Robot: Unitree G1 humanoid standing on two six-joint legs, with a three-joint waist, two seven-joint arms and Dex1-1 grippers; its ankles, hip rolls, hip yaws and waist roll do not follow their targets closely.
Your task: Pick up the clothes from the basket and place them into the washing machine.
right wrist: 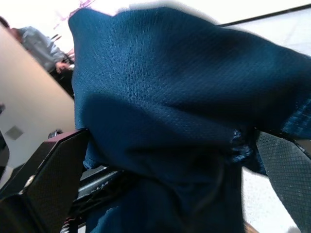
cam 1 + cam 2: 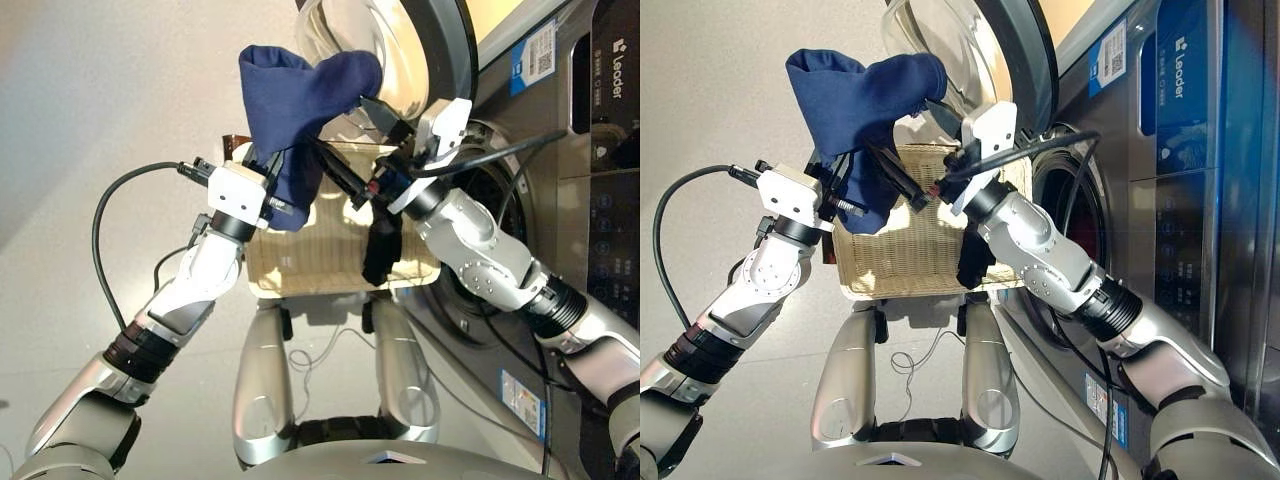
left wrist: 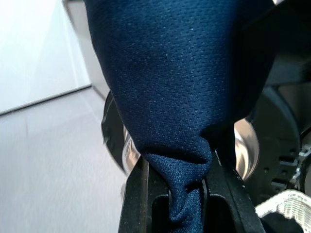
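The navy blue garment hangs in the air above the basket, stretched between both hands in front of the open porthole door of the washing machine. The left hand is clamped on a bunched fold of it; the wrist view shows the cloth pinched tight between the two black fingers. The right hand reaches into the upper end of the same cloth; in its wrist view the fingers stand wide on either side of the fabric, which covers their tips, so I cannot tell whether they grip it. A black garment hangs below the right wrist, over the right edge of the basket. The cream woven basket sits on a brown stand just beside the washing machine, under both arms. The drum opening shows dark behind the right forearm. Far off, in the right wrist view, a person in grey stands.
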